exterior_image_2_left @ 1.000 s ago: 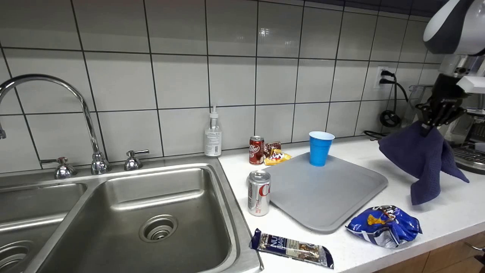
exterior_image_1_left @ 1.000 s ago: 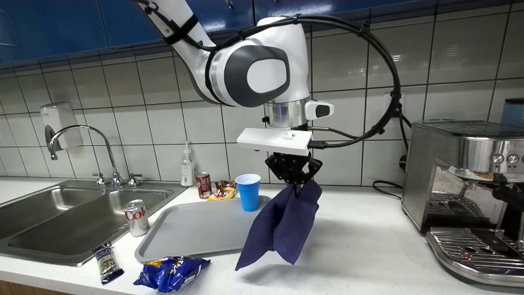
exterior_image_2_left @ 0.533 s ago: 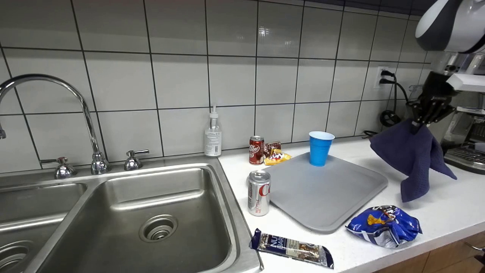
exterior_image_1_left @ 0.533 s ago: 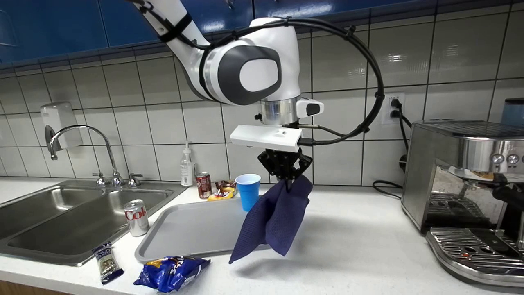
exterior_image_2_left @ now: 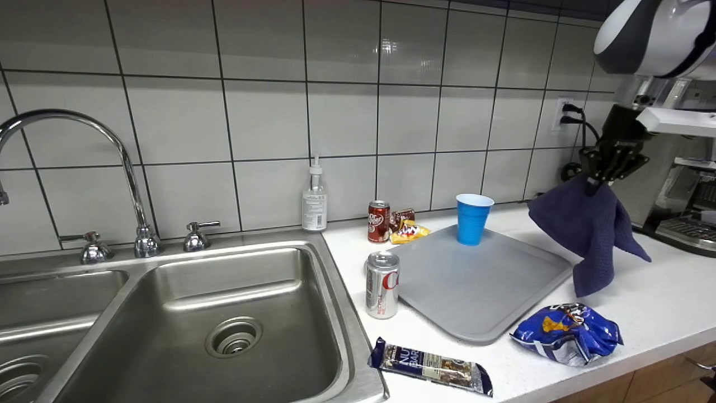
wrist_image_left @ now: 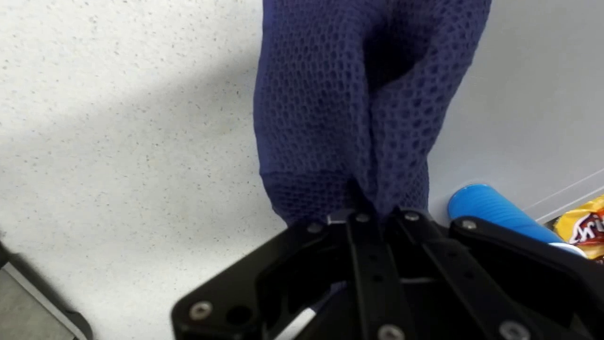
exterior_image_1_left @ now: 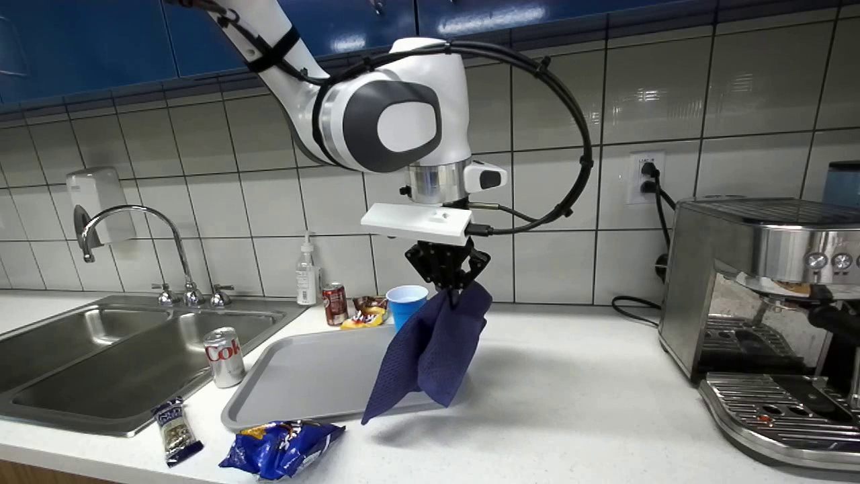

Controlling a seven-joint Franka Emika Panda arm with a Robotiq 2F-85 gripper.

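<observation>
In an exterior view, my black fingers (exterior_image_2_left: 592, 188) clamp the navy textured cloth (exterior_image_2_left: 594, 229); a nine-o'clock swing could topple the blue plastic cup (exterior_image_2_left: 472, 222).

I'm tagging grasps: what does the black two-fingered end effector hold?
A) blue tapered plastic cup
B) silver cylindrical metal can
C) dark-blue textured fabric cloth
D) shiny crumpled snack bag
C: the dark-blue textured fabric cloth hangs in folds, its top pinched in the black two-fingered end effector.
</observation>
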